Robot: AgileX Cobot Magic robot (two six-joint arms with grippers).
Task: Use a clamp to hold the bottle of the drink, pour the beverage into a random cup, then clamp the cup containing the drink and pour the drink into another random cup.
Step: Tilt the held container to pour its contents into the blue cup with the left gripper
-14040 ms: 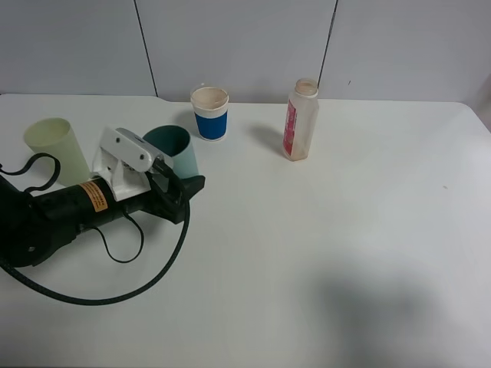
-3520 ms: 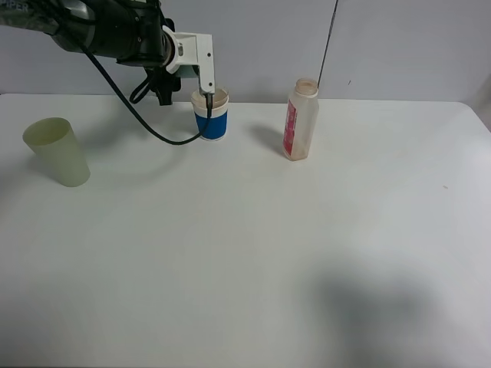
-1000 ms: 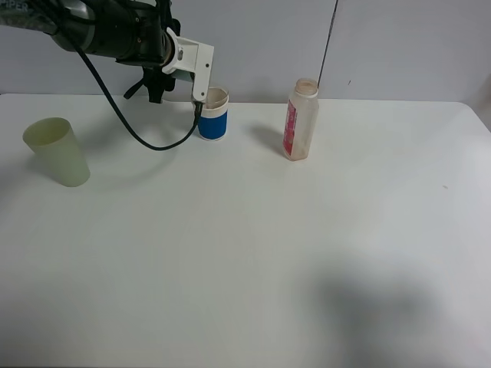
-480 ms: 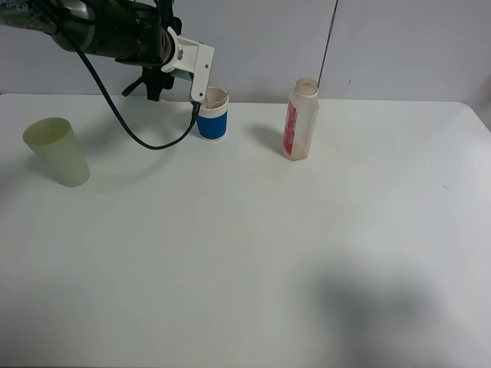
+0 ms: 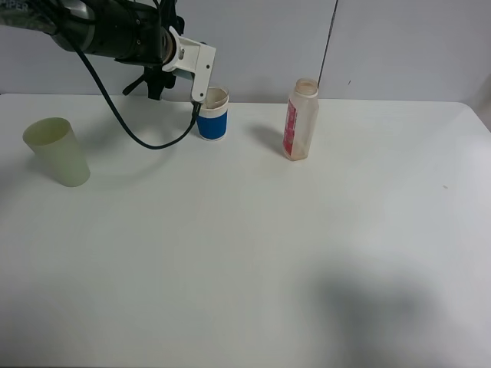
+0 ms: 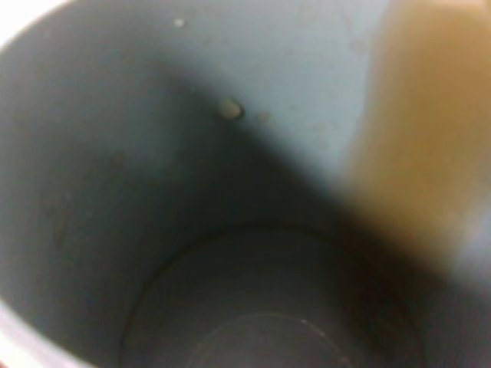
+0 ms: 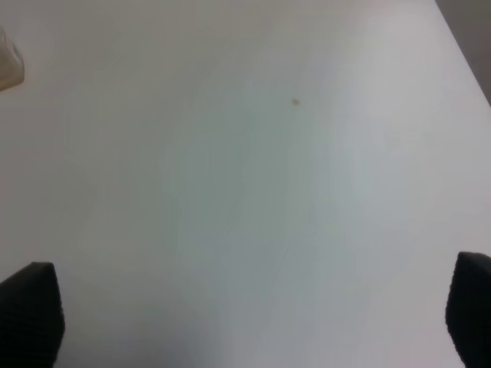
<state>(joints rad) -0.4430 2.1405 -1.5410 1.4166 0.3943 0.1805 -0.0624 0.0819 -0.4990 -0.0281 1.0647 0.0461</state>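
High at the back left, my left gripper (image 5: 197,75) hangs on its black arm, its white jaw plate pointing down just over the rim of the white cup with the blue band (image 5: 212,115). It is shut on the teal cup (image 6: 153,192), whose dark inside fills the left wrist view; a blurred tan-brown patch (image 6: 418,138) lies on one side, and I cannot tell if that is beverage. The white jaw plate hides the teal cup in the high view. The bottle (image 5: 300,120) stands upright to the right. My right gripper (image 7: 245,318) is open over bare table, off the high view.
A pale yellow-green cup (image 5: 57,152) stands upright at the left of the white table (image 5: 307,253). A black cable loops down from the left arm beside the blue-banded cup. The table's side edge (image 7: 460,38) shows in the right wrist view.
The left gripper has turned slightly over the blue-banded cup during the last second. The bottle and the other cups have not moved.
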